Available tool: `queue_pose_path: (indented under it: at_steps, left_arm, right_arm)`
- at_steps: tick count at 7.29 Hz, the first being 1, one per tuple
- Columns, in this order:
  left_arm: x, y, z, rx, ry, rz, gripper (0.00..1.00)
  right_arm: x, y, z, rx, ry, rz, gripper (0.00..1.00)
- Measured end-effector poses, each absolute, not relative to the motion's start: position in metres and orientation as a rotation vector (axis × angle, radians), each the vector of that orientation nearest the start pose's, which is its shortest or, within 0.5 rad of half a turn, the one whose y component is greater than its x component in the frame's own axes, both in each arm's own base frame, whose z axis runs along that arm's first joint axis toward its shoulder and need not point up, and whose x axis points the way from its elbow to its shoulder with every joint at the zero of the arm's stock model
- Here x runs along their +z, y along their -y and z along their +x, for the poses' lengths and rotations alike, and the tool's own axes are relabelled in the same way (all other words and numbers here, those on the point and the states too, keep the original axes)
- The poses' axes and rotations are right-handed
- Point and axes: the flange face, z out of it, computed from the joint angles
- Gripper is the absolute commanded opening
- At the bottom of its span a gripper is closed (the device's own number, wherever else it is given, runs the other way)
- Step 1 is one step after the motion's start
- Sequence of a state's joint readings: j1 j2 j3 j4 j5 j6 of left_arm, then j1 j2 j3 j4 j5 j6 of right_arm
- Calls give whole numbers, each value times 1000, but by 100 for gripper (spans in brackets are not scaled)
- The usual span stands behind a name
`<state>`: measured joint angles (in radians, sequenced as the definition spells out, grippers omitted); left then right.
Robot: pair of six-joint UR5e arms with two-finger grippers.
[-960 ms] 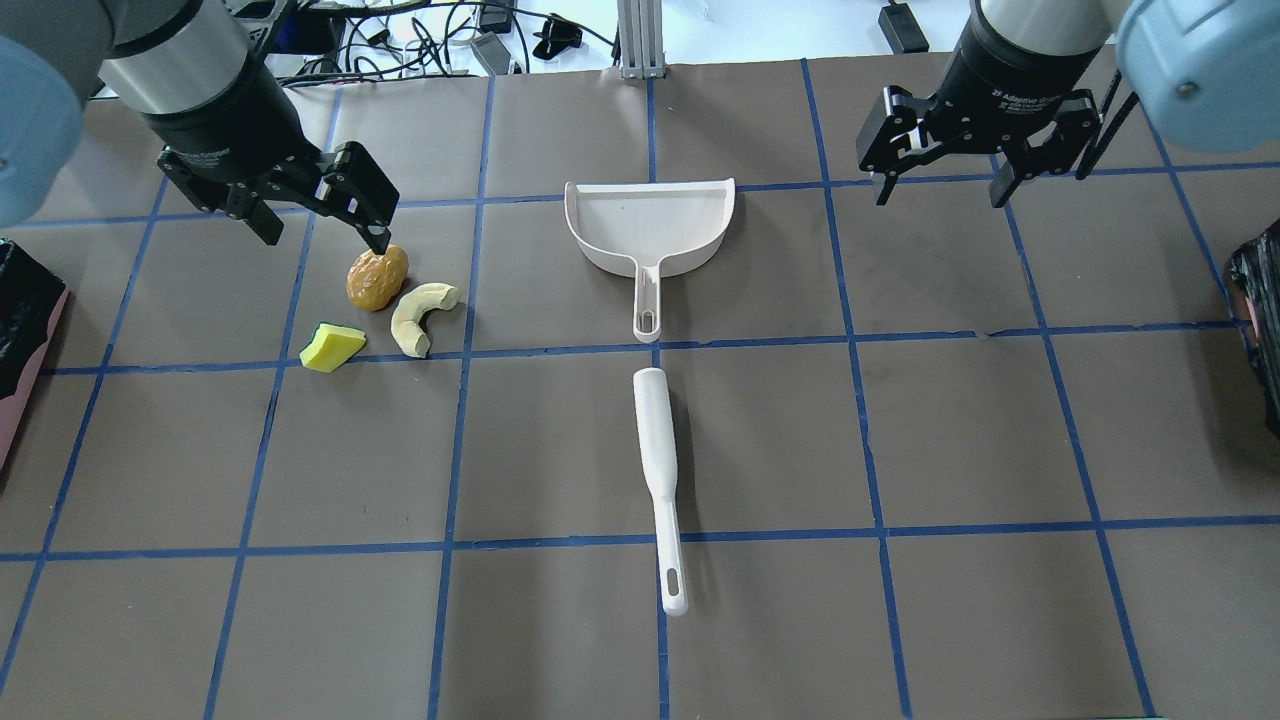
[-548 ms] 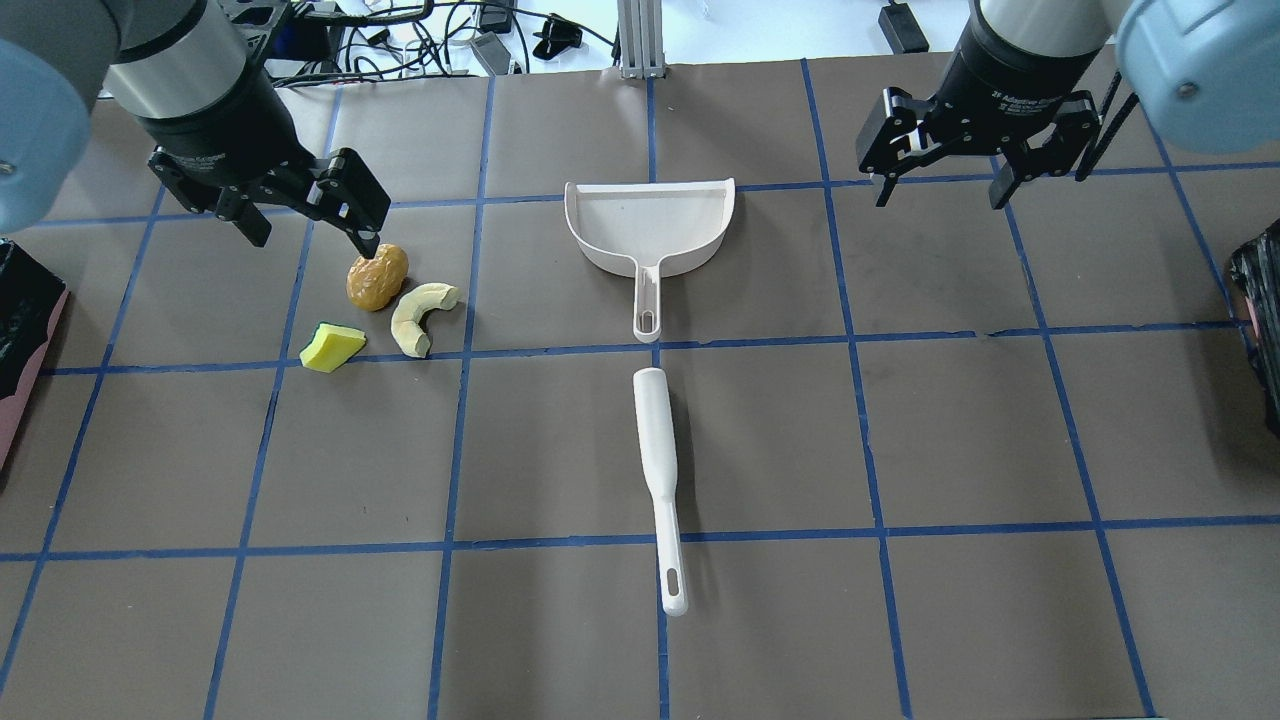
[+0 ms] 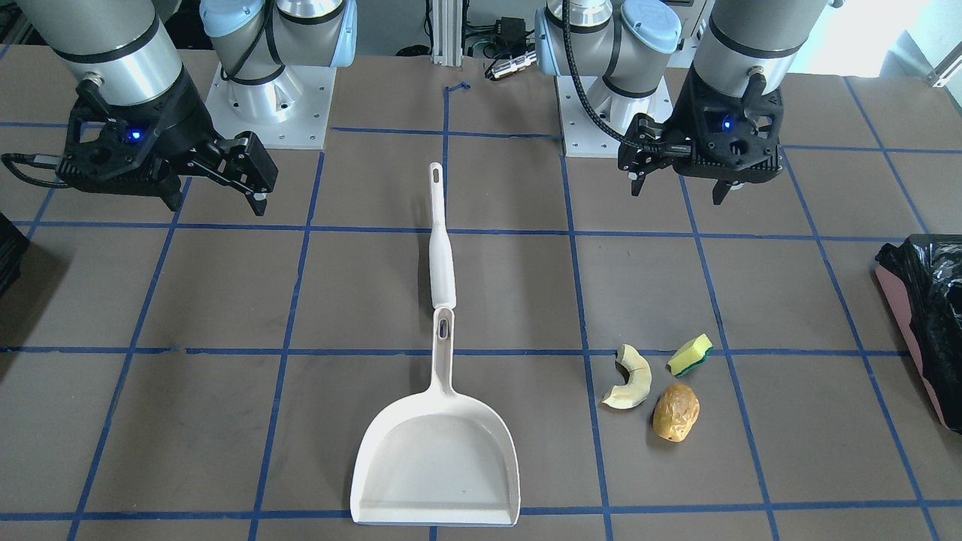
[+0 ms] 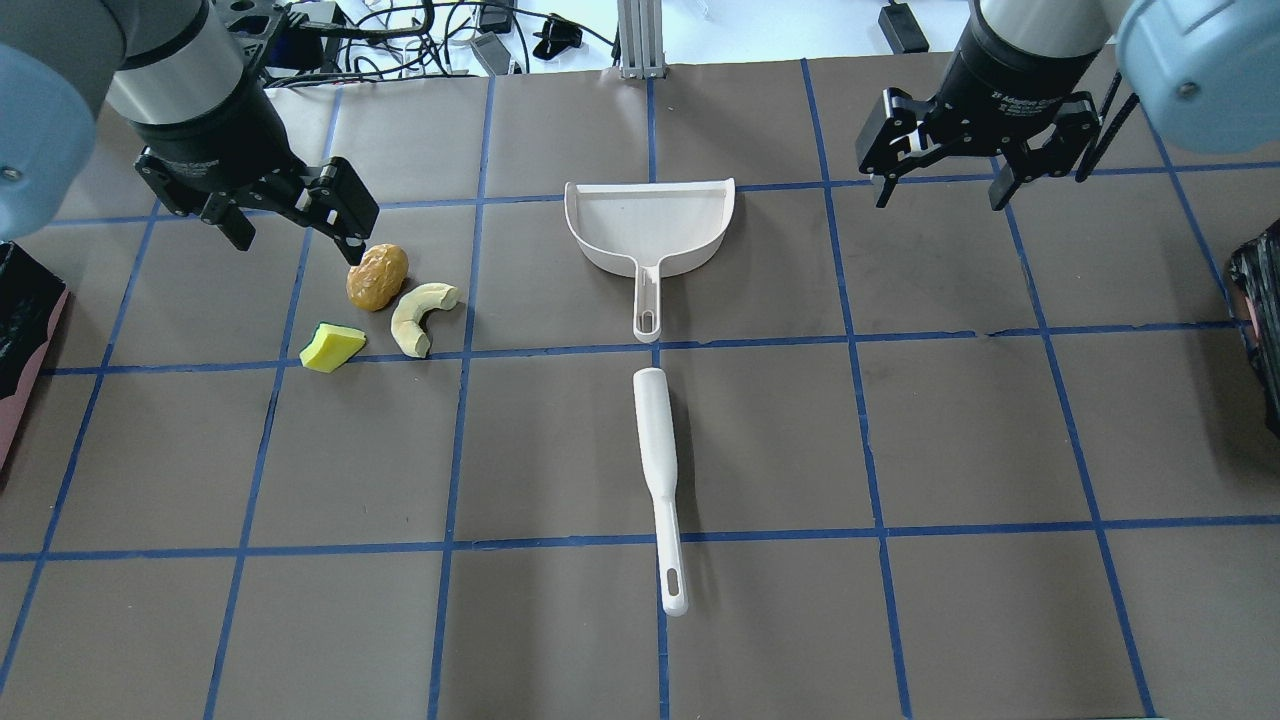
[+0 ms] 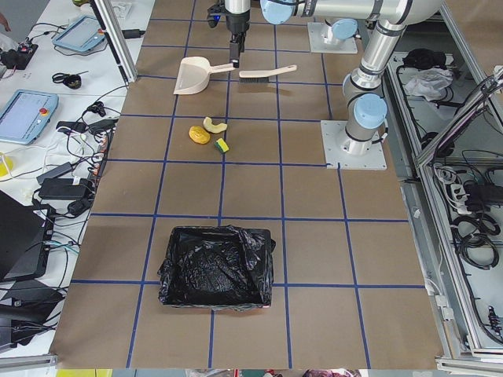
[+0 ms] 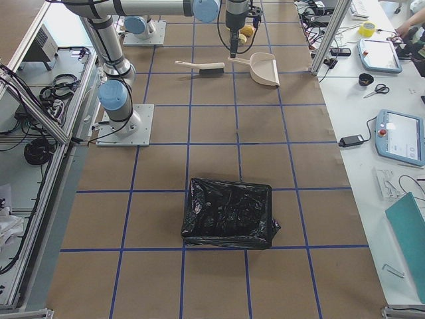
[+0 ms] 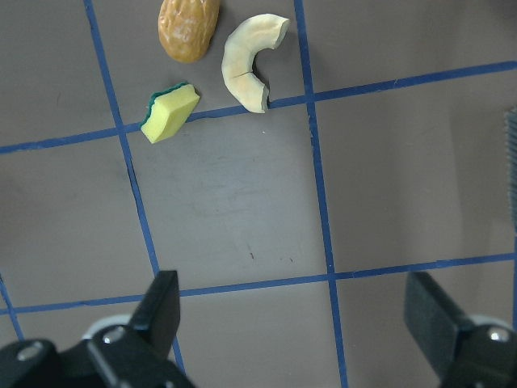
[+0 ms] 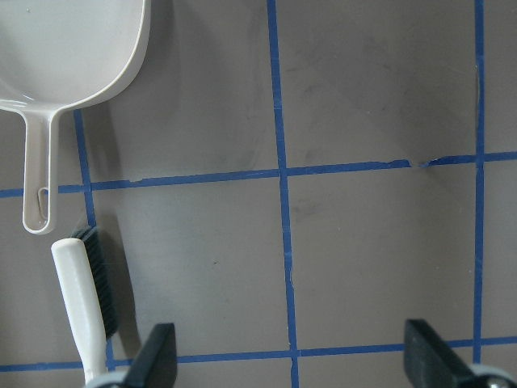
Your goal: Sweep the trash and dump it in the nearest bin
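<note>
The bag-lined bin [image 5: 216,267] sits far off the dustpan's [image 4: 648,225] left-arm side. Left claw [image 4: 298,238] and right claw [image 4: 940,195] hang spread wide, flanking the dustpan. The trash [image 4: 377,277] lies on the bench [image 4: 900,430] between dustpan and bin, nearer the dustpan.

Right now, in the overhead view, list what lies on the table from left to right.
The pink-sided bin → sponge wedge → potato-like piece → cream curved slice → dustpan → black bag at the right edge.

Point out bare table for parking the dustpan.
Bare: the strip between the cream slice and the dustpan handle; the squares right of the brush in the overhead view. Crowded: potato piece, slice and sponge wedge bunched near the left gripper.
</note>
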<state>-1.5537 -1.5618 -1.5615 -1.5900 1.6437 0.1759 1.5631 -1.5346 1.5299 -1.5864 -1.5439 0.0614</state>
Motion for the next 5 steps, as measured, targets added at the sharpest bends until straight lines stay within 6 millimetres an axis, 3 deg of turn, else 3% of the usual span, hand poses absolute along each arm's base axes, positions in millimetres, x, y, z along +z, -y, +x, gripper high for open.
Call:
queue_pose_path:
  at_steps: [5]
  left_arm:
    - [492, 492, -117, 23, -3061, 252, 100]
  right_arm:
    - [491, 510, 132, -27, -3115, 100, 100]
